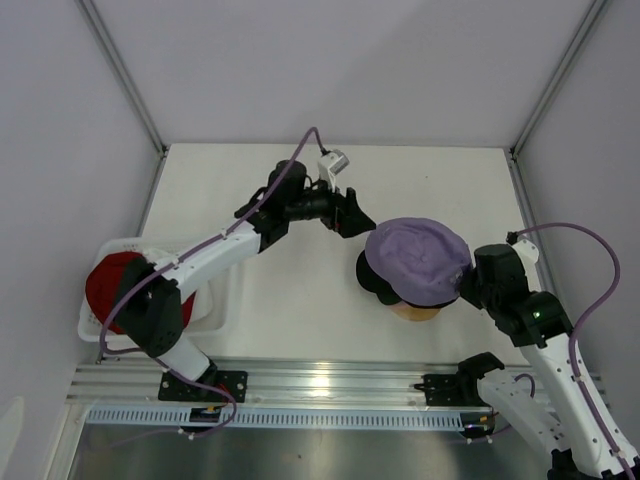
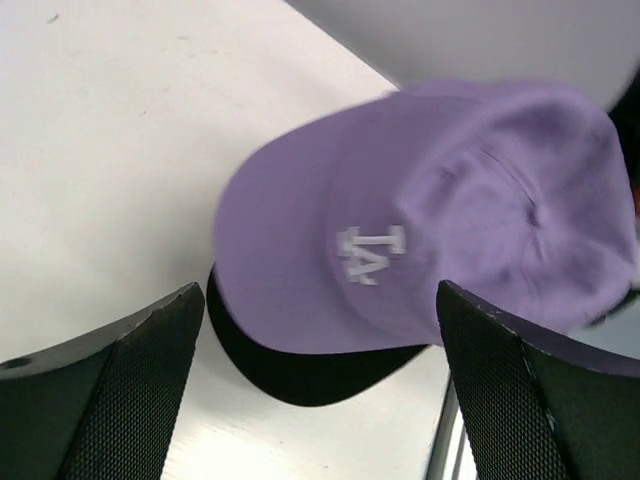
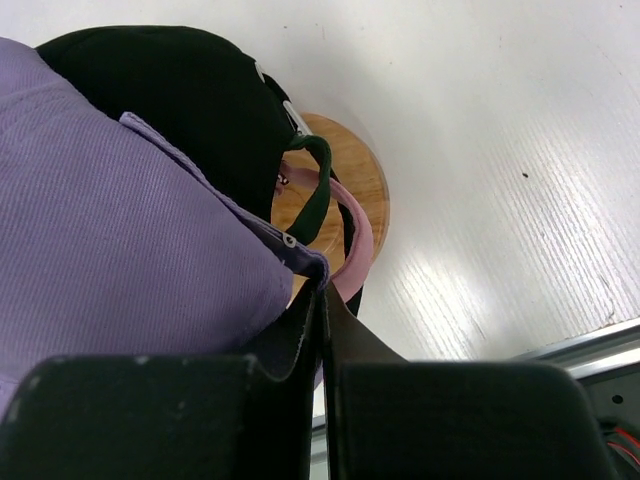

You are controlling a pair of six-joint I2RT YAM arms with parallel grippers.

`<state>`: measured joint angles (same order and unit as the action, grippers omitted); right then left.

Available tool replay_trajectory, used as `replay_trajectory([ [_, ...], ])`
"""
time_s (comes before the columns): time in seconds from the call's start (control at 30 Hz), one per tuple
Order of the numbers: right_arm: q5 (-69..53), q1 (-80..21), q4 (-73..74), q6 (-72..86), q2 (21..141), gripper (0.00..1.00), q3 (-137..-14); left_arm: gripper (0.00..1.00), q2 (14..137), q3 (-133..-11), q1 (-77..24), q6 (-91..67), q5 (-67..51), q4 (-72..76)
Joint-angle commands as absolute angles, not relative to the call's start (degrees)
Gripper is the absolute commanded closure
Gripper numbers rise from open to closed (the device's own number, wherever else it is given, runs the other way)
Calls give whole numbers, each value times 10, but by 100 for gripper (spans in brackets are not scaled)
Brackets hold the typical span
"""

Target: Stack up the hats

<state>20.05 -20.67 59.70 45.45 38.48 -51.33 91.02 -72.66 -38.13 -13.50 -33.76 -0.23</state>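
A lavender cap [image 1: 420,258] with a white emblem sits on top of a pile of caps on a round wooden stand [image 1: 415,311]. A black cap's brim [image 2: 300,375] sticks out beneath it. Dark green [image 3: 318,195] and pink [image 3: 357,250] back straps show in the right wrist view. My right gripper [image 1: 468,285] is shut on the lavender cap's back edge [image 3: 300,255]. My left gripper [image 1: 352,215] is open and empty, just left of the pile, its fingers [image 2: 110,390] facing the lavender cap [image 2: 430,220]. A red cap [image 1: 112,285] lies in the basket.
A white mesh basket [image 1: 215,310] stands at the left edge of the table, under the left arm. An aluminium rail [image 1: 330,380] runs along the near edge. The stand [image 3: 345,180] sits at the right of the table.
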Motion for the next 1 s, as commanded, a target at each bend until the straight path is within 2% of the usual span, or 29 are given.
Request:
replay_trajectory([
  [0.0, 226, -205, 627, 470, 393, 98, -506, 1, 913, -663, -342, -309, -279, 81],
  [0.07, 232, -205, 621, 474, 391, 98, -503, 0, 938, -609, -330, -379, -321, 206],
  [0.23, 208, -205, 594, 465, 401, 94, -488, 2, 1013, -596, -317, -467, -339, 335],
  [0.3, 199, -206, 568, 459, 396, 93, -479, 3, 1042, -575, -309, -526, -369, 443],
  [0.43, 182, -205, 534, 451, 376, 87, -458, 6, 1066, -559, -308, -590, -395, 525],
  [0.6, 191, -206, 537, 446, 384, 86, -466, 11, 1092, -551, -309, -646, -416, 627],
  [0.73, 194, -205, 538, 446, 395, 86, -468, 17, 1120, -562, -314, -669, -431, 640],
  [0.97, 189, -205, 530, 446, 402, 86, -469, 17, 1118, -562, -322, -628, -412, 582],
])
